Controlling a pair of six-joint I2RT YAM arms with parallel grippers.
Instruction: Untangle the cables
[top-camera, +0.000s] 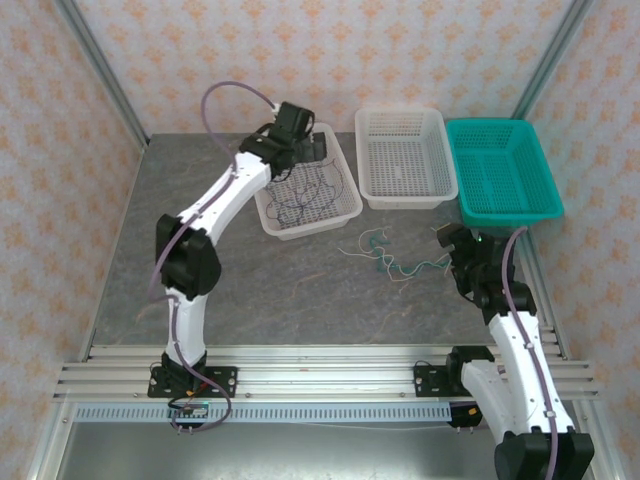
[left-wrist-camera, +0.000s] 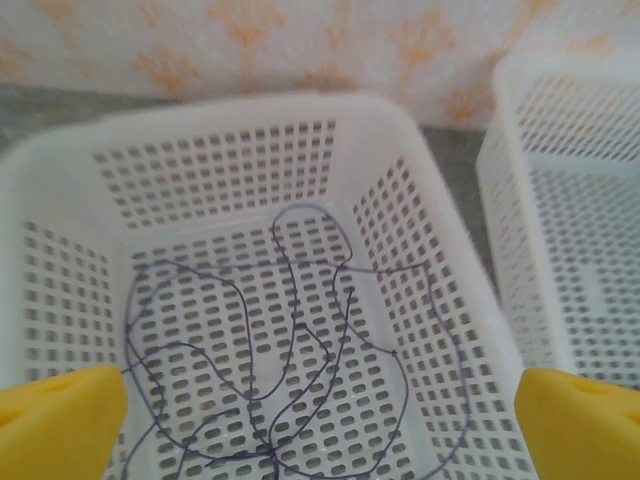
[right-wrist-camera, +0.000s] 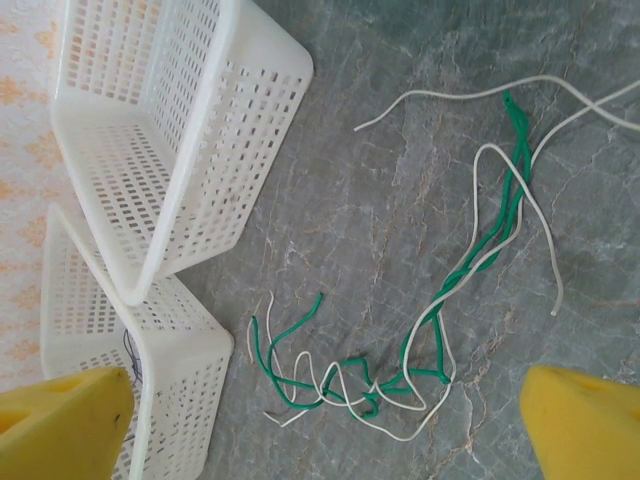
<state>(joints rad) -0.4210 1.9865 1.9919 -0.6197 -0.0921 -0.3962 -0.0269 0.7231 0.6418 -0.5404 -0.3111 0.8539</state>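
Thin tangled cables (right-wrist-camera: 468, 268), perforated plastic basket (left-wrist-camera: 250, 112)

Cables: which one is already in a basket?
The purple cable, lying alone in the left white basket; the white cable and green cable lie tangled on the table.

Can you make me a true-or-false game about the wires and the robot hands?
1. The purple cable lies inside a white basket. True.
2. The green cable is tucked in a basket too. False: it lies on the table, twisted with the white cable.
3. The right gripper is pinching a cable. False: it is open, with nothing between its fingers.
4. The left gripper is open above the purple cable's basket. True.
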